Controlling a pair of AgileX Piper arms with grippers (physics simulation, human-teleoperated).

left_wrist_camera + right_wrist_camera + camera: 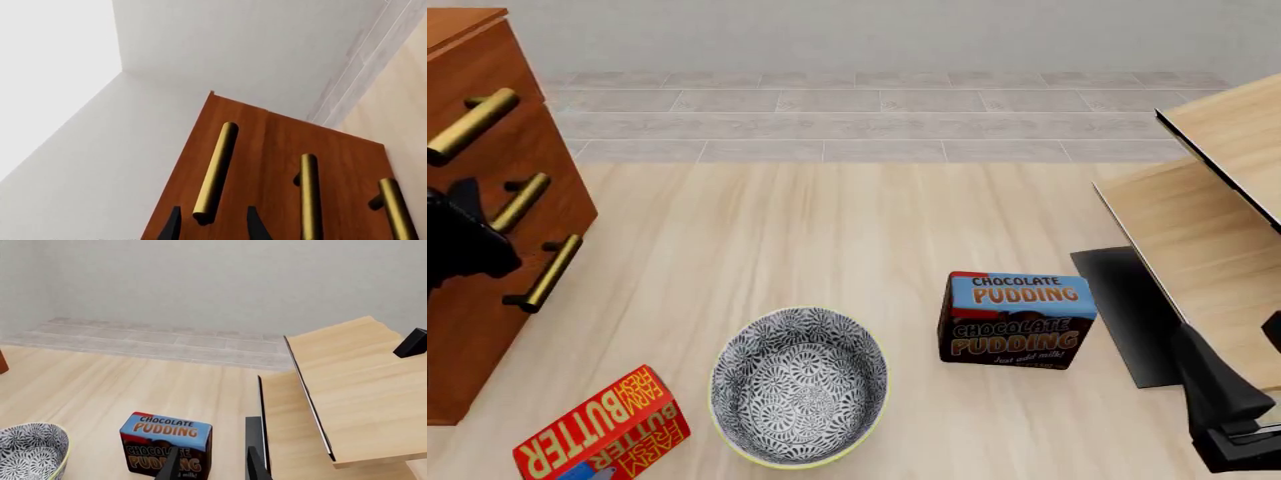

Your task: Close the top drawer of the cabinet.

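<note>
Left gripper (212, 225): dark fingers parted, straddling the lower end of a brass bar handle (216, 172), nothing clamped. That handle sits on the top drawer (487, 75), reddish-brown wood, uppermost front of the tall reddish-brown three-drawer cabinet (467, 310) at 9 o'clock in the front view (whether the drawer sits flush: cannot tell).

Right gripper (212, 464): fingers apart, empty, low at 4 o'clock beside pale light-wood furniture (1214, 210).

Floor between: patterned grey bowl (799, 387), chocolate pudding box (1017, 320), red butter box (603, 427).
</note>
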